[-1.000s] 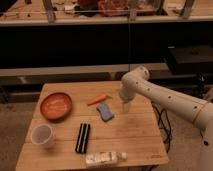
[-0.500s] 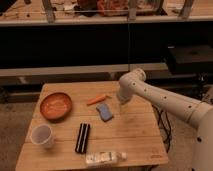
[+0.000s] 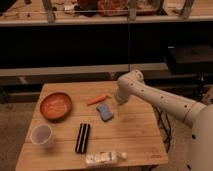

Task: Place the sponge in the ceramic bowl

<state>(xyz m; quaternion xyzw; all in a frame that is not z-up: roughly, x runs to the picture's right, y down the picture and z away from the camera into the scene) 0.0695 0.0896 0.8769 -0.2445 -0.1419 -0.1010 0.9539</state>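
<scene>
The blue-grey sponge (image 3: 104, 111) lies flat near the middle of the wooden table (image 3: 135, 135). The terracotta ceramic bowl (image 3: 56, 106) sits at the table's left side, empty. My gripper (image 3: 119, 100) hangs at the end of the white arm that reaches in from the right. It is just right of and behind the sponge, close above the tabletop and apart from the sponge. It holds nothing and its jaws stand open.
An orange carrot (image 3: 97, 99) lies just behind the sponge, between bowl and gripper. A black ribbed block (image 3: 82, 137) lies in front of the sponge, a white cup (image 3: 42, 136) stands at the front left, and a pale bottle (image 3: 105, 158) lies along the front edge. Dark shelving runs behind the table.
The arm's end has shifted slightly left, toward the sponge. The objects on the table have not moved.
</scene>
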